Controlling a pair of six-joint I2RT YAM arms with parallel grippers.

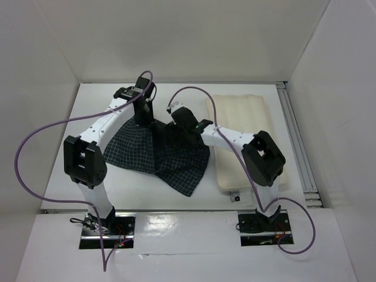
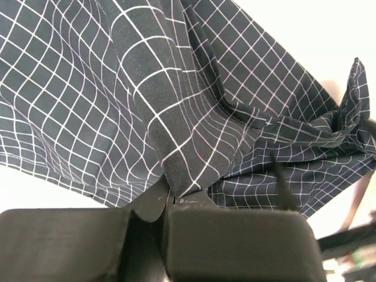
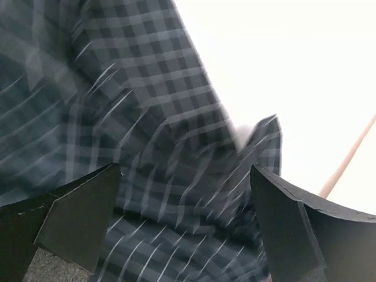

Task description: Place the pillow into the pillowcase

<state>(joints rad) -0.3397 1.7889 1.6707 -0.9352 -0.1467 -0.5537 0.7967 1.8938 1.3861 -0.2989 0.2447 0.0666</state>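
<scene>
The dark checked pillowcase (image 1: 158,154) lies crumpled on the table's middle, its far edge lifted. My left gripper (image 1: 143,117) is shut on a fold of that edge; in the left wrist view the fabric (image 2: 176,106) is pinched between the jaws at my left gripper (image 2: 170,197). My right gripper (image 1: 181,120) is open just right of it, over the pillowcase; the right wrist view shows blurred checked fabric (image 3: 164,176) between the wide-apart fingers, around my right gripper (image 3: 185,229). The cream pillow (image 1: 244,126) lies flat on the right side, partly under the right arm.
White walls enclose the table on three sides. A metal rail (image 1: 296,141) runs along the right edge. Purple cables (image 1: 35,141) loop from both arms. A small dark tag or clip (image 1: 235,198) sits near the pillow's near corner.
</scene>
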